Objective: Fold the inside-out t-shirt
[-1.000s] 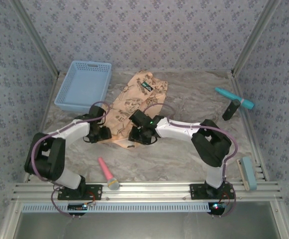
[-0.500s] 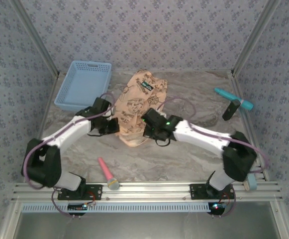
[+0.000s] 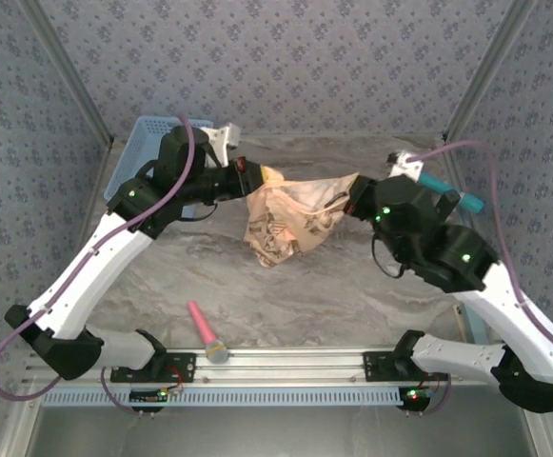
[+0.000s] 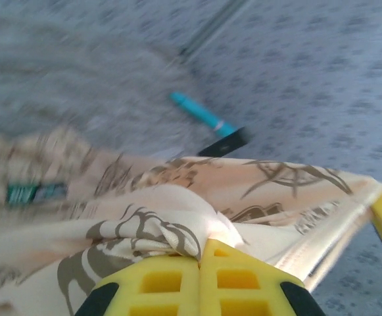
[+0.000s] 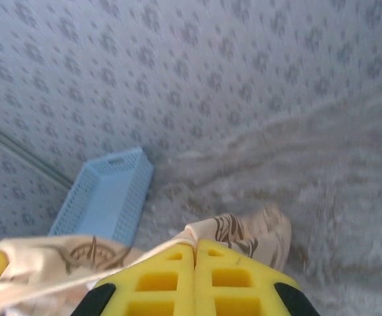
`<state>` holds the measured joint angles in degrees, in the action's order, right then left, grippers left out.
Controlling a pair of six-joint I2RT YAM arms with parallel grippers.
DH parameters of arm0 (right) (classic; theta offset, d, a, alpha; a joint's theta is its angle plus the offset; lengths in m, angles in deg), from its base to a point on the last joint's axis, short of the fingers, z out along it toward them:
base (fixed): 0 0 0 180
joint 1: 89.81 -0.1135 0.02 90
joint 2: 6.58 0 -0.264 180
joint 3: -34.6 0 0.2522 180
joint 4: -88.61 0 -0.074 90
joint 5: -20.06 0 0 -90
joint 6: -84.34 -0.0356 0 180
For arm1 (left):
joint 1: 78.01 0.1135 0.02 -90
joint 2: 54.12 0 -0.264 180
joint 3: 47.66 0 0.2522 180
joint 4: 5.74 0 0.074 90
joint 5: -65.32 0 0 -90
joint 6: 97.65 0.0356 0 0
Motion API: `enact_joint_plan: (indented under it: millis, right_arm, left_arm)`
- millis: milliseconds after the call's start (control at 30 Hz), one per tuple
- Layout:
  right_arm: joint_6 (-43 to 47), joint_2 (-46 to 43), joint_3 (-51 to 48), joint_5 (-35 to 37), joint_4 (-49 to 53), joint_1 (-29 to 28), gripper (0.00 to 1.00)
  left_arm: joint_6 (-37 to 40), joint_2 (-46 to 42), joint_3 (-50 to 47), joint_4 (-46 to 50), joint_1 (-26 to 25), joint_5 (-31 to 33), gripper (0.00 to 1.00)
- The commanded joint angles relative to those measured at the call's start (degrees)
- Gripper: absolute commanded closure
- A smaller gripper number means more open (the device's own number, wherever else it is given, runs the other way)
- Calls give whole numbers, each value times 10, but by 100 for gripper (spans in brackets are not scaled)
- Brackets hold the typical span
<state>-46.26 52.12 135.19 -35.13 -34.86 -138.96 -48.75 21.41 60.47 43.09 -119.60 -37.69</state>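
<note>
The inside-out t-shirt [image 3: 290,221], peach-tan with dark brown emblems, hangs bunched in the air above the marbled table, stretched between both grippers. My left gripper [image 3: 257,181] is shut on its left top edge, and my right gripper [image 3: 357,195] is shut on its right top edge. In the left wrist view the yellow fingers [image 4: 158,283] pinch a fold of the t-shirt [image 4: 144,197] at my left gripper [image 4: 200,253]. In the right wrist view my right gripper [image 5: 195,253] is clamped on a hem of the t-shirt [image 5: 246,234].
A blue basket [image 3: 131,157] [image 5: 105,197] stands at the back left, partly behind the left arm. A pink tool [image 3: 205,333] lies near the front rail. A teal tool [image 3: 462,197] [image 4: 197,110] and a black object [image 4: 227,141] lie at the back right.
Both grippers closed on the shirt where it lay on the table, then rose and moved apart, lifting it clear and stretching it between them.
</note>
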Motion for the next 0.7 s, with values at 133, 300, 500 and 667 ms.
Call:
enact_joint_plan:
  millis: [133,300,500,667]
  right_arm:
    - [85,103,117,-182,-32,221,100]
    - [80,266,211,-337,-69,350,100]
    - [99,479,453,-404,-48,397,100]
    - [120,614,706,-438,-20,404,100]
  left_arm:
    - [94,63,83,-113,-30,116,100]
    - [112,176,170,-115,13,142,100]
    - [80,340,371,-76,85,131,100]
    - [184,465,643,-7,90,138,100]
